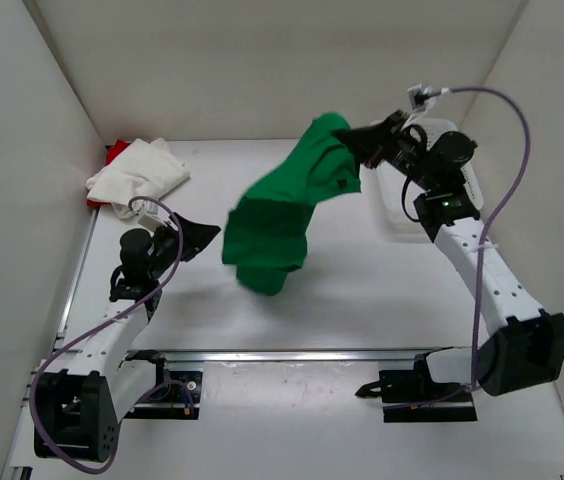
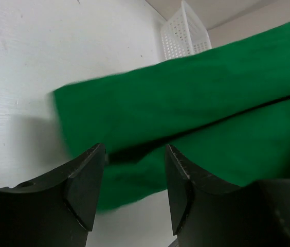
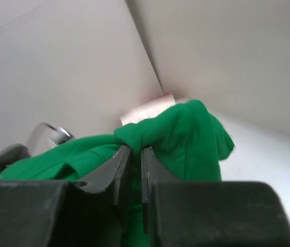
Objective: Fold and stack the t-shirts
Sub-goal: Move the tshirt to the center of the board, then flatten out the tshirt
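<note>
White tabletop [image 1: 362, 290] inside a plain white-walled enclosure [image 1: 262, 60]. Nearest the camera, a metal rail [image 1: 292, 353] runs along the table's front edge, with both arm bases mounted at it and a purple cable [image 1: 510, 150] looping off each arm. Left gripper [image 1: 212, 236], item one: low over the left half of the table, pointing right toward the hanging cloth, with its jaws spread and nothing between them. In the left wrist view its black fingers [image 2: 86, 177] frame the cloth that lies beyond them without touching it. Green t-shirt [image 1: 282, 215], item two: lifted over the middle of the table and draped in a loose diagonal swag from upper right to lower left. Its bunched lower end hangs low above the surface; contact with the table cannot be told. Right gripper [image 1: 359, 140], item three: raised at the far right, jaws clamped on a gathered fold at the top of the green t-shirt. The right wrist view shows the cloth pinched between the nearly closed fingers [image 3: 116, 167]. White plastic mesh basket [image 1: 394, 205], item four: on the table at the far right, partly hidden behind the right arm's wrist. Off-white t-shirt [image 1: 137, 175], item five: crumpled in the far left corner. Red t-shirt [image 1: 115, 153], item six: under the off-white one, only slivers showing by the wall.
</note>
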Available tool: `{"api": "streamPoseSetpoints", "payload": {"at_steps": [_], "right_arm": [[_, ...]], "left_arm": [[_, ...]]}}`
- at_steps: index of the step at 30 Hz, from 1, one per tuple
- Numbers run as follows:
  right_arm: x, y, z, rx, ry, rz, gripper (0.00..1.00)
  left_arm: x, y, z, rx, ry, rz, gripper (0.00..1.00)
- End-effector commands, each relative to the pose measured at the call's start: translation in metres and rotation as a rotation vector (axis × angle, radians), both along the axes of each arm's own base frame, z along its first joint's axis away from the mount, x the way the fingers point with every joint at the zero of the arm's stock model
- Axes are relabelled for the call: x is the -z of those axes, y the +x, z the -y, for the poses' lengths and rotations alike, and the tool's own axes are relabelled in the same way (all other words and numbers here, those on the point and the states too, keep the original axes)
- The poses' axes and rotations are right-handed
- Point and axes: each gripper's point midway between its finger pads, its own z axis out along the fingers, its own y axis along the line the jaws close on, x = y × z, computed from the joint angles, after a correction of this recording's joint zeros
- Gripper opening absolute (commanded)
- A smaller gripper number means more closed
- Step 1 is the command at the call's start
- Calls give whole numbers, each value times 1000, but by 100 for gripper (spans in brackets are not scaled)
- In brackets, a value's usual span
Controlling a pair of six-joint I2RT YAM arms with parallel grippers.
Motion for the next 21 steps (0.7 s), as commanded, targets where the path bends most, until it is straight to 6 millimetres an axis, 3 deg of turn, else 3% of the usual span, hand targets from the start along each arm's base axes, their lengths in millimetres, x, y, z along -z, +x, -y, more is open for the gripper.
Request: {"api": "streamPoseSetpoints", "payload": {"at_steps": [1,2,4,7,10,13,15,17,18,19,21], "right_arm": [[104,44,13,24,28,-208,9],[122,52,18,33,24,-249,15],[177,75,25,26,21,-406,38],[205,82,32,97,6,-496,43],[224,72,36,228,-65,-527,42],[256,34,17,262,-160,-576,31],[287,6,9,281,-244,-620,18],[323,-34,3,286,-364,-672,3],[341,-57,2,262,-420,-695,1],[349,-62,6,291,-437,-707,2],[378,-91,18,297,-471,-766,19]], "left_arm": [[-1,2,-6,-25,5,-6,60],[3,3,-8,-38,26,-15,60],[21,3,-15,-72,56,-50,60],[37,-3,-12,-80,107,-73,60],[58,-13,0,-68,210,-98,60],[77,-24,2,-50,302,-138,60],[92,-31,-4,-51,352,-179,61],[113,-40,-13,-67,377,-239,64],[120,-41,-17,-82,376,-255,68],[126,-42,-18,-88,355,-278,70],[127,-37,-16,-95,307,-259,71]]}}
